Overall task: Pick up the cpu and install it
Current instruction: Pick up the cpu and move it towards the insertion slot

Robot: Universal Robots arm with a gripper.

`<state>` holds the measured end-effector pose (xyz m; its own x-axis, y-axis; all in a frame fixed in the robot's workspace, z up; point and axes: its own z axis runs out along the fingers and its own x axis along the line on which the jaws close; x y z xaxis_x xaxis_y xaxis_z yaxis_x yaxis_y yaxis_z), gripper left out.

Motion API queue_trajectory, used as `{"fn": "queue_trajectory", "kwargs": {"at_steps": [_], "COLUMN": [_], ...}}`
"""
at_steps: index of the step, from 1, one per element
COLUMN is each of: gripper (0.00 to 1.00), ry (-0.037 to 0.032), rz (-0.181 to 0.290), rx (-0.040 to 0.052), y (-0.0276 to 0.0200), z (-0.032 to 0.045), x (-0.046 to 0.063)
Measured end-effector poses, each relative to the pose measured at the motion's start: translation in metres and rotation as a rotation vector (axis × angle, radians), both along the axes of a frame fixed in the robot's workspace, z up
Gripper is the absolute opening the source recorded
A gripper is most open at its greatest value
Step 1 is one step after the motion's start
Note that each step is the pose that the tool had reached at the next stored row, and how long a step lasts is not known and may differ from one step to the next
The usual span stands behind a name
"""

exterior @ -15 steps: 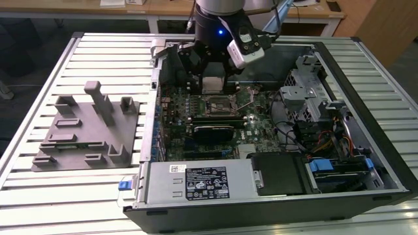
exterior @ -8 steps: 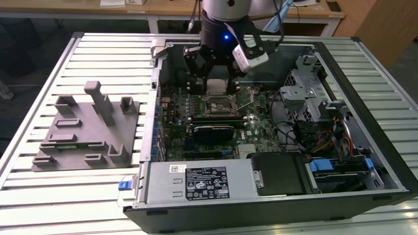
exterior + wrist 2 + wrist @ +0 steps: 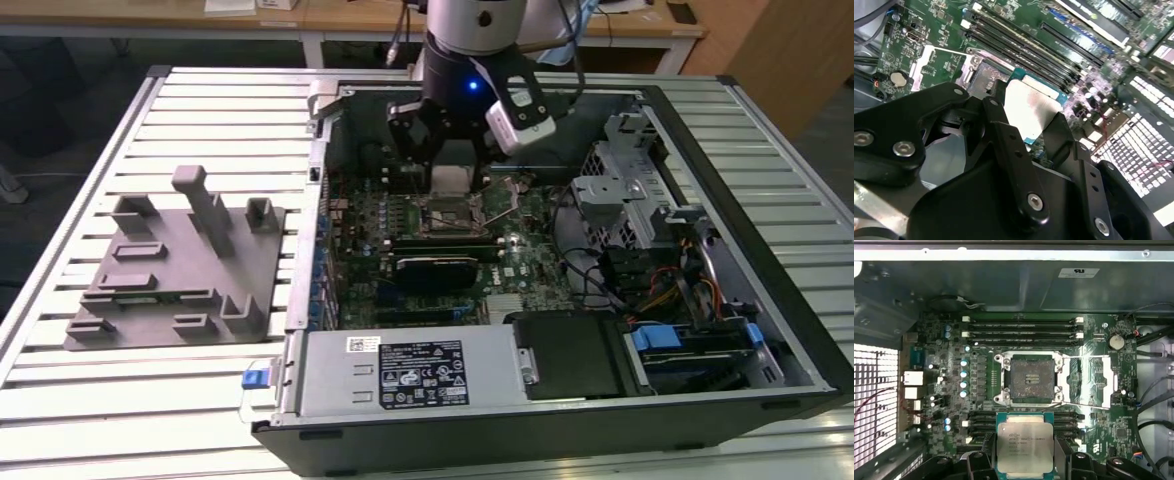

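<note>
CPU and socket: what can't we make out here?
- cpu underside: faces away in both wrist views.
- socket pins: too small in the first wrist view; the tool covers most of the socket in the second wrist view.
- cpu's height above the socket: cannot be judged from the exterior view's angle.

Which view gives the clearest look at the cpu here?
The first wrist view: the cpu shows its metal top face-on, nearly whole, held in the gripper. The second wrist view shows it obliquely, partly behind the gripper; the exterior view, a small pale patch.
</note>
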<state>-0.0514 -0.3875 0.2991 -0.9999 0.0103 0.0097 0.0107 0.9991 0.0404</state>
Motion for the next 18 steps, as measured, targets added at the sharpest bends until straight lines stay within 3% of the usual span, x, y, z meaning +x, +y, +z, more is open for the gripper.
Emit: {"fn": "queue_trajectory", "kwargs": {"at_steps": [18], "gripper": [0.54], "ry": [0.0024], "rz": [0.0], "rx": [-0.0001], "y": [0.0171], "z": [-0.0212], "x": [0.008]}}
